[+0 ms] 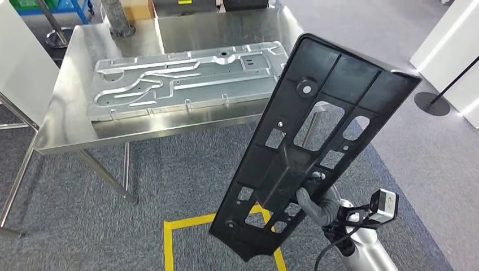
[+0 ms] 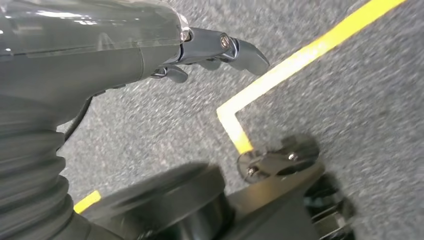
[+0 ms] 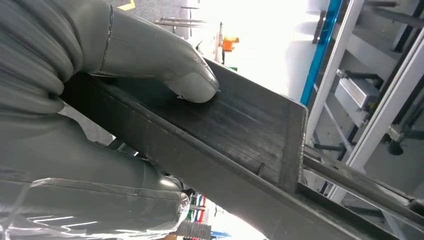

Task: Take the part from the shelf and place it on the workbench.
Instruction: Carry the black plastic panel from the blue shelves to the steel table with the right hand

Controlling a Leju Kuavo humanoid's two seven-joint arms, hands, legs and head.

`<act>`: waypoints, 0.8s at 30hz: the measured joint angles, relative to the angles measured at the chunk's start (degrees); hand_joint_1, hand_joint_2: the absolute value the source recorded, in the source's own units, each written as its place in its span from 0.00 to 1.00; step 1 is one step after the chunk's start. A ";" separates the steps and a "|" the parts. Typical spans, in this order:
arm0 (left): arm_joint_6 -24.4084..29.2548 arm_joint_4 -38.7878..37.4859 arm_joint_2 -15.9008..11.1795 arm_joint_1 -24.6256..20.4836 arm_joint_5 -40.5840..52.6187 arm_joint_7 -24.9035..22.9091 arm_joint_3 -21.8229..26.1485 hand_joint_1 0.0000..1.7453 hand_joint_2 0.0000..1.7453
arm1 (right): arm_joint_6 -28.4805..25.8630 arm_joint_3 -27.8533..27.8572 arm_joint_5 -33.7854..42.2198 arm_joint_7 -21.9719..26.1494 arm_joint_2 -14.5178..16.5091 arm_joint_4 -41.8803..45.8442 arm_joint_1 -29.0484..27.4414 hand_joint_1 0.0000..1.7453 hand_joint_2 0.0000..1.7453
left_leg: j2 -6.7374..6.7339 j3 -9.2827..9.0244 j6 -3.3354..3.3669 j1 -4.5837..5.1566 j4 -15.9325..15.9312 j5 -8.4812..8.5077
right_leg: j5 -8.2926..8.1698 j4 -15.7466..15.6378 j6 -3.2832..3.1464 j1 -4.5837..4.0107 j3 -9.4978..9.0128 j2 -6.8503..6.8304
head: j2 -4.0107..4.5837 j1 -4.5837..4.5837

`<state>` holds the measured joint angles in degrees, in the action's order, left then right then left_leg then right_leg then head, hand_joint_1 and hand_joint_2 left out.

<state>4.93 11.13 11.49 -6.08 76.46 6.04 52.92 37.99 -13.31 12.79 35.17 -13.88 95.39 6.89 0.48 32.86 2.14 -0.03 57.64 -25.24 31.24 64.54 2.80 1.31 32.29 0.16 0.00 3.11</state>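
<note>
- Right hand (image 1: 316, 197) grips the black part (image 1: 316, 135) by one long edge, near the middle; in the right wrist view the thick grey thumb (image 3: 192, 85) presses flat on the part's dark ribbed face (image 3: 240, 135), with the other fingers hidden beneath it.
- Left hand (image 2: 210, 52) holds nothing, its fingers loosely apart, hanging over grey carpet and a yellow floor line (image 2: 280, 70).
- Held up in the air, the part is a long black panel with cut-outs, tilted steeply so that its far end leans over the near right corner of the steel surface (image 1: 73, 118), touching nothing there.
- By my reading the carrying step is in hand: the part is off the shelf and not yet set down.
- A large silver stamped plate (image 1: 186, 79) covers about half of the surface, leaving bare strips behind it and along the near edge and the left side.
- Next move calls for bringing the part forward, lowering it towards flat, and choosing where it lands; whether beside the plate or upon it I cannot tell from the task.
- One hand near the middle of a long edge makes the long panel likely to swing, so a slow descent seems wise.
</note>
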 joint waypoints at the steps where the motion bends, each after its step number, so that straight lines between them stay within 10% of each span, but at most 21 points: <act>1: -0.02 0.00 0.01 -0.05 -0.01 0.01 0.00 0.00 1.00 | 0.00 0.00 0.00 0.00 0.04 -0.03 -0.02 1.00 1.00 | 0.01 -0.30 0.21 0.06 -0.04 -0.29 | 1.40 3.59 0.10 -0.01 2.37 0.00 | 0.00 0.01; 4: -0.11 0.00 0.01 0.04 -0.02 0.02 0.00 0.00 1.00 | 0.00 0.00 -0.01 -0.01 0.07 -0.20 -0.12 1.00 1.00 | 0.08 -1.51 0.42 0.33 -0.03 -1.48 | 2.91 8.80 0.11 -0.05 7.74 -0.01 | 0.00 0.01; 9: -0.20 -0.08 0.15 0.09 -0.03 0.03 0.00 0.00 1.00 | 0.00 -0.01 -0.03 -0.04 0.09 -0.40 -0.09 1.00 1.00 | 0.24 -4.36 -0.34 0.64 -0.02 -4.03 | -7.29 -5.13 -1.65 -0.95 4.73 -0.02 | 0.00 -0.04; 13: -0.21 -0.10 0.13 -0.08 -0.04 0.03 0.00 0.00 1.00 | -0.01 0.00 -0.02 -0.01 0.11 -0.48 0.01 1.00 1.00 | 0.16 -4.85 -1.60 0.71 1.44 -4.69 | -7.20 -6.57 -2.64 -0.75 3.15 0.02 | 0.00 -0.06; 18: -0.29 -0.09 0.09 -0.15 -0.01 0.10 0.02 0.00 1.00 | 0.01 -0.02 -0.01 0.10 0.02 -0.49 -0.07 1.00 1.00 | -0.05 4.15 -3.19 -0.24 15.39 -9.74 | -5.61 -7.00 -3.36 -0.48 1.00 -0.11 | 0.00 -0.04; 20: -0.30 -0.09 0.09 -0.20 -0.03 0.13 0.04 0.00 1.00 | 0.00 -0.02 -0.02 0.13 0.02 -0.49 -0.17 1.00 1.00 | -0.11 5.55 -3.67 -0.64 14.60 -8.17 | -4.71 -7.00 -3.14 -0.31 -0.15 -0.06 | 0.00 -0.04; 24: -0.22 -0.12 0.02 0.06 -0.02 0.09 0.04 0.00 1.00 | 0.01 -0.01 -0.09 0.19 0.02 -0.47 -0.08 1.00 1.00 | -0.26 2.53 -3.58 -0.76 2.16 0.35 | -2.86 -6.88 -1.97 -0.06 -2.22 0.10 | 0.00 -0.05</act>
<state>4.70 11.00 11.51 -6.02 76.43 6.12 52.96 37.99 -13.32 12.70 35.36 -13.86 94.92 6.81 0.22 35.38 -1.44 -0.78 59.80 -24.89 28.38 57.66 0.83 1.25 30.08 0.25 0.00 3.07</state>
